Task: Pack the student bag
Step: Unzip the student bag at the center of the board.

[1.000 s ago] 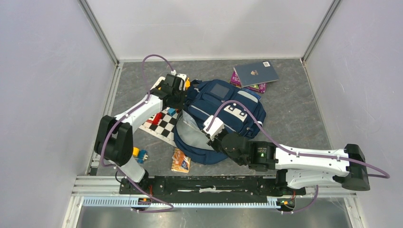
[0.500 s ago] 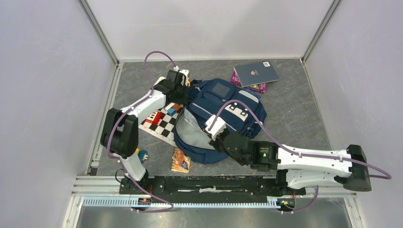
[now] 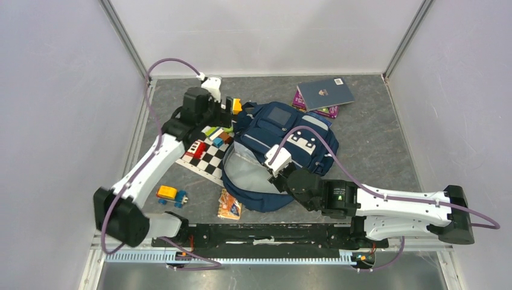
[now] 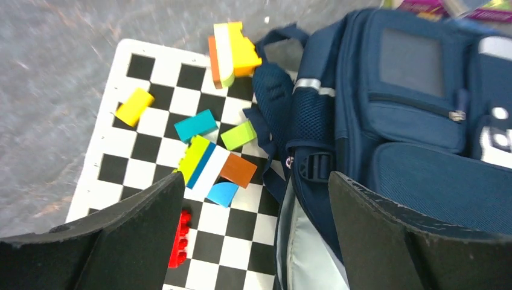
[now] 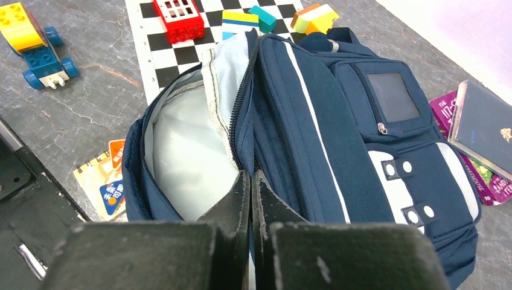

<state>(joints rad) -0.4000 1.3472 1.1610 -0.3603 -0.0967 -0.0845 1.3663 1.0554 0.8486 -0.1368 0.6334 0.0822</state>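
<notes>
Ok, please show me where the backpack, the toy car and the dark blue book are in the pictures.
backpack [image 3: 261,128], top view, on its navy front pocket.
toy car [image 3: 167,193], top view, on its yellow top block.
dark blue book [image 3: 326,93], top view, on the middle of its cover.

Navy woven-cloth student bag [image 3: 284,130] at centre, smooth pale grey lining [image 5: 187,163], glossy plastic blocks [image 4: 238,48] at upper middle, matt checkered sheet [image 4: 151,78], dull stone-patterned grey table [image 3: 374,151], slightly shiny book covers [image 3: 326,92] at upper right

Grey marbled floor [image 3: 386,151] between plain pale walls [image 3: 60,121]
</notes>
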